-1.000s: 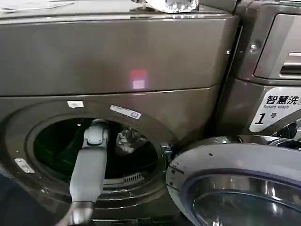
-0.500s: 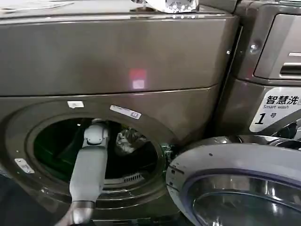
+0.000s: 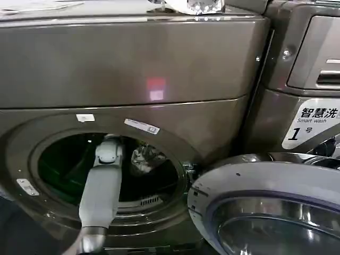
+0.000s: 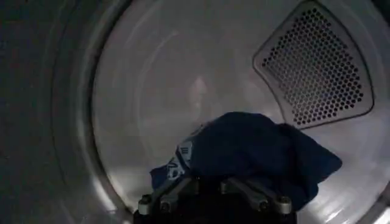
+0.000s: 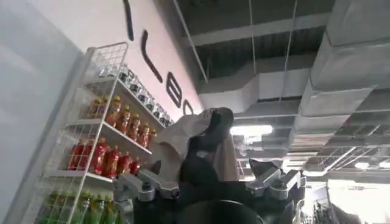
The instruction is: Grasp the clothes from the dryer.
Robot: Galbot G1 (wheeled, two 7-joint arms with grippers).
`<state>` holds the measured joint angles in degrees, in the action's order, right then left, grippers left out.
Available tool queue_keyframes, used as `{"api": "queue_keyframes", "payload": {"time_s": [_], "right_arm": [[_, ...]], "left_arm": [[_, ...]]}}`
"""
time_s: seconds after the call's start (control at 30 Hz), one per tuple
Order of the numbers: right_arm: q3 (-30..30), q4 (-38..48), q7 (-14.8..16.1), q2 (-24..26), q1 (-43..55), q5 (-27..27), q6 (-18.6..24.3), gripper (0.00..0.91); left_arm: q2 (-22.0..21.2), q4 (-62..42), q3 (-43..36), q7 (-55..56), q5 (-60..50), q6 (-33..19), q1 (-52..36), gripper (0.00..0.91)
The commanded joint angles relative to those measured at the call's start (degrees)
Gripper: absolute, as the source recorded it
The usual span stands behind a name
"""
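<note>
With the left arm (image 3: 101,191) reaching through the round opening of the dryer (image 3: 133,79), the left gripper (image 4: 214,193) sits deep inside the drum. In the left wrist view its fingers (image 4: 159,196) are closed onto a dark blue garment with a pale printed patch, part of the clothes (image 4: 250,152), which bunches up directly ahead of the fingertips and rests against the pale back wall of the drum. A perforated vent panel (image 4: 317,61) lies on that back wall, beyond the gripper and off to one side. In the head view a grey patterned piece of cloth (image 3: 143,156) shows just beside the arm's wrist, inside the opening. The dryer's door (image 3: 265,207) stands swung open to the right of the arm. The right gripper (image 5: 210,182) is raised toward the ceiling, well away from the dryer, open and empty, with a pale and dark shape beyond its fingers; a wire shelf of bottles (image 5: 109,146) stands behind it.
</note>
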<state>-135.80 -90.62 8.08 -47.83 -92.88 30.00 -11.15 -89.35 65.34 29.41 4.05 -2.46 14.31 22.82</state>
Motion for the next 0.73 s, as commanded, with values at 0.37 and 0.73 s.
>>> {"api": "queue_keyframes", "payload": {"time_s": [0.37, 0.73], "right_arm": [[-0.9, -0.4, -1.4, 0.7, 0.2, -1.6, -1.1, 0.907], [-0.9, -1.1, -1.8, 0.7, 0.3, -1.5, -0.8, 0.907]], "left_arm": [[0.0, 0.3, -0.2, -0.7, -0.3, 0.1, 0.3, 0.000], [0.0, 0.4, -0.5, -0.9, -0.4, -0.1, 0.4, 0.000]]}}
